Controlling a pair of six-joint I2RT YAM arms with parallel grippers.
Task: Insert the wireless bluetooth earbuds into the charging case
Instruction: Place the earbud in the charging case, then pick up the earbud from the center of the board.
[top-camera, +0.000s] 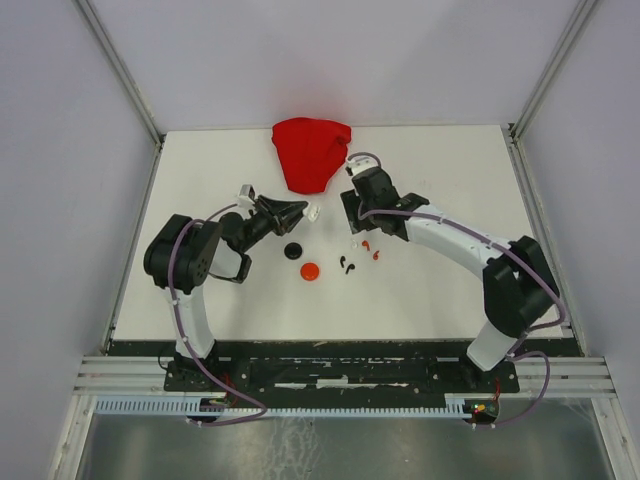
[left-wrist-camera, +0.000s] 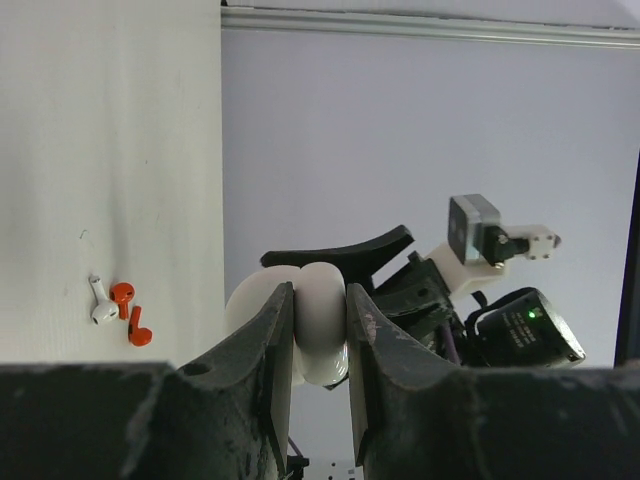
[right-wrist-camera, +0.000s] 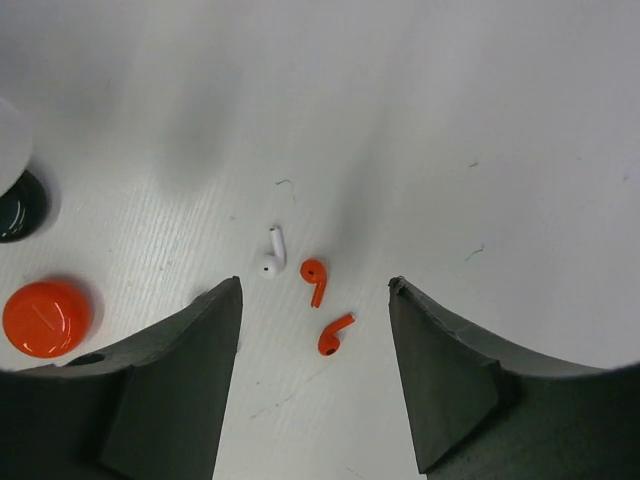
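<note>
My left gripper (top-camera: 301, 212) is shut on a white charging case (left-wrist-camera: 322, 318), held on edge above the table; the same case (top-camera: 313, 211) shows white at its fingertips in the top view. My right gripper (right-wrist-camera: 315, 296) hovers open over one white earbud (right-wrist-camera: 271, 254) and two red earbuds (right-wrist-camera: 314, 279) (right-wrist-camera: 335, 335), touching none. In the top view the right gripper (top-camera: 354, 222) hangs just behind the white earbud (top-camera: 354, 243) and the red earbuds (top-camera: 366, 245). Two black earbuds (top-camera: 346, 265) lie a little nearer. From the left wrist I also see the white earbud (left-wrist-camera: 101, 306) and two red ones (left-wrist-camera: 122, 294).
A closed black case (top-camera: 293, 250) and a closed red case (top-camera: 310, 271) lie left of the earbuds; the right wrist view shows the red case (right-wrist-camera: 45, 318) and the black case (right-wrist-camera: 18, 205) too. A red cloth (top-camera: 312, 150) lies at the far edge.
</note>
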